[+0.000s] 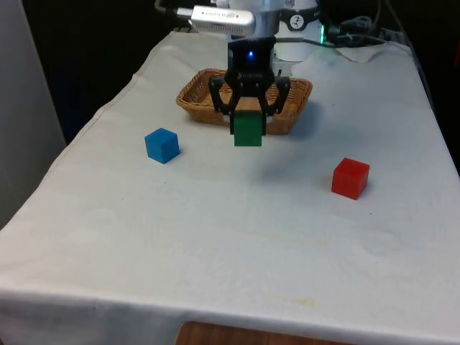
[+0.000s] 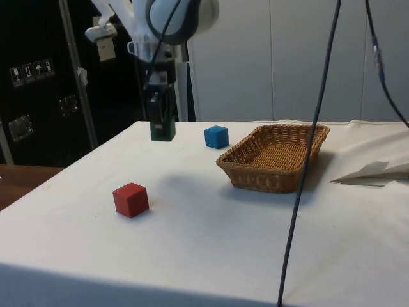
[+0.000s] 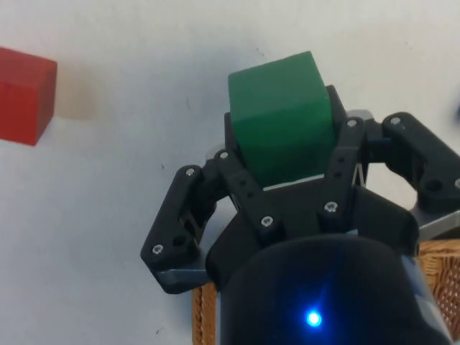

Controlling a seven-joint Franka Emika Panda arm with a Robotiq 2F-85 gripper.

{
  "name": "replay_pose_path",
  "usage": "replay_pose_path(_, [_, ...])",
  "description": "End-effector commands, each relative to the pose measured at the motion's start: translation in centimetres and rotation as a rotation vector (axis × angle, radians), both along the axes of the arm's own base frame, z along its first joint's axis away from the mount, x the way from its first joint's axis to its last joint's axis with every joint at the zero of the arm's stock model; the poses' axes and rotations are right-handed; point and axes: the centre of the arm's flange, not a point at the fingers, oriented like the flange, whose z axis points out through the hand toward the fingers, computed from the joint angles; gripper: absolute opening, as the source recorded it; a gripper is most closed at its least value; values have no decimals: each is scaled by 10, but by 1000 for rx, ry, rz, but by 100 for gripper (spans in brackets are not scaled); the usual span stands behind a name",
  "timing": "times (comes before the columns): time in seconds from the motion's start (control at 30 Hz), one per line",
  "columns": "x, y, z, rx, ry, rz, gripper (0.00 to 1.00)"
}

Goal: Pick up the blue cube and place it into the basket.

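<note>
My hand (image 1: 248, 118) grips the green cube (image 1: 248, 131) near the basket (image 1: 198, 92); dropping it in leaves the blue cube (image 1: 162, 145) unpicked.

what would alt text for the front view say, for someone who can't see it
A black gripper holds a green cube in the air above a white-clothed table, just in front of a wicker basket. A blue cube sits on the cloth toward the front view's left and a red cube toward its right.
</note>
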Motion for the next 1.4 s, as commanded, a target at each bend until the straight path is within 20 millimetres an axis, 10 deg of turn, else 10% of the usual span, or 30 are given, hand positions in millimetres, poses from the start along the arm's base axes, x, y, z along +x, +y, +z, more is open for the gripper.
replay_pose_path(0.0, [-4,-2,6,-1,-6,2,0])
replay_pose_path(1.37, [-83,-36,87,13,-78,-13,0])
